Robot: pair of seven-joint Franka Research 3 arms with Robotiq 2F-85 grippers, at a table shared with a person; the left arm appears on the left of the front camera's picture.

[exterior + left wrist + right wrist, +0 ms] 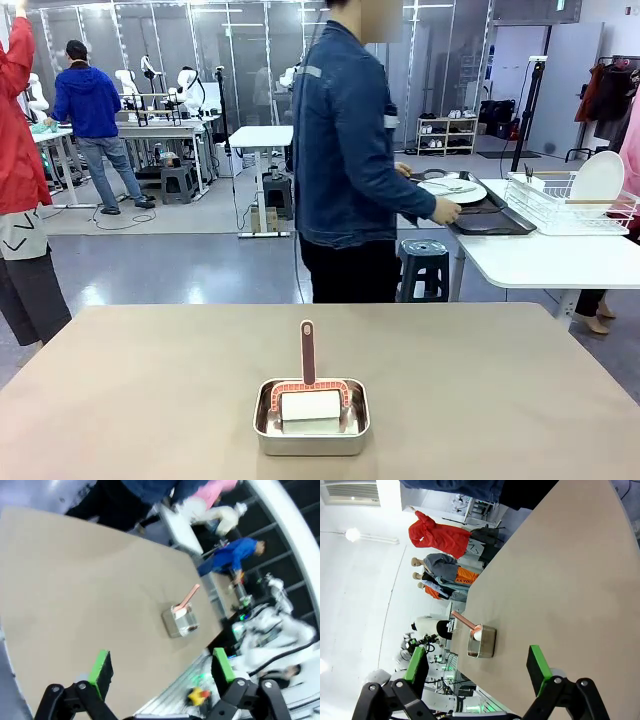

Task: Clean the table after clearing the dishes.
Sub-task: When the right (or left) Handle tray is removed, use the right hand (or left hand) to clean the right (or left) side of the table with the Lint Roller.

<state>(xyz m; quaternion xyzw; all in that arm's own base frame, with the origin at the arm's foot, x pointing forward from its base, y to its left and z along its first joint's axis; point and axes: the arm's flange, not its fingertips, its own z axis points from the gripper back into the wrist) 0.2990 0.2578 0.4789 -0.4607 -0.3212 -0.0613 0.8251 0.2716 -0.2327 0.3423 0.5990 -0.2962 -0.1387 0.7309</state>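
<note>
- The tabletop (pixel 150 380) spans the lower half of the front view, tan and matte.
- A small steel pan (pixel 311 417) sits on it at lower centre. The pan holds a white block and a tool with a reddish handle (pixel 307 352) that stands upright.
- The dishes (pixel 452 189) are off the tabletop. A white plate with cutlery lies on a dark tray (pixel 495 222) on the white table (pixel 540 262) at middle right, beside a wire rack (pixel 570 205).
- A person (pixel 345 150) in a denim jacket stands beyond the tabletop's far edge, turned toward that tray, with one hand (pixel 446 211) at its near edge.
- The left gripper (pixel 161 672) is at the bottom of its wrist view, fingers spread wide and holding nothing. The tabletop stretches beyond it, with the pan above the gap and well apart.
- The right gripper (pixel 476 672) is likewise spread and empty at the frame's bottom. The pan sits above the gap, apart from the fingers.
</note>
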